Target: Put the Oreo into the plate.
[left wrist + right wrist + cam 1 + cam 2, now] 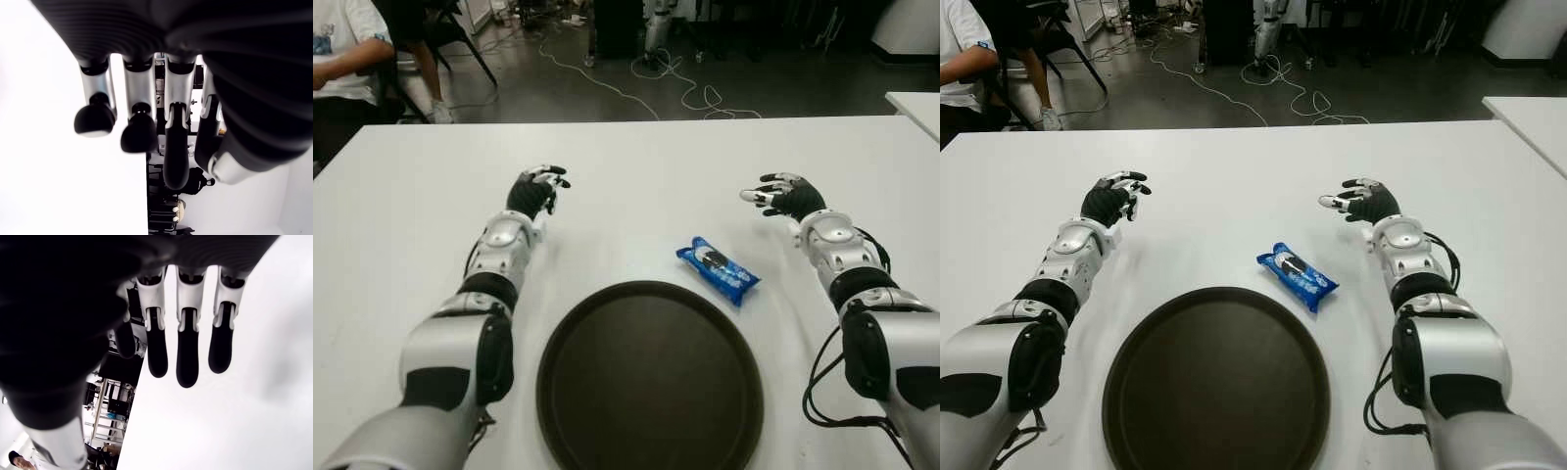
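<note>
A blue Oreo packet (718, 268) lies on the white table (636, 166), just beyond the far right rim of the round dark plate (650, 377). My right hand (781, 195) hovers to the right of and beyond the packet, fingers (187, 357) spread and holding nothing. My left hand (536, 188) shows on the left, beyond the plate, with relaxed fingers (139, 137) and nothing in them. Neither hand touches the packet.
A seated person (342, 59) in a white shirt is at the far left corner, beside a chair. Cables (646, 83) lie on the dark floor beyond the table. A second white table's edge (915, 103) shows at the right.
</note>
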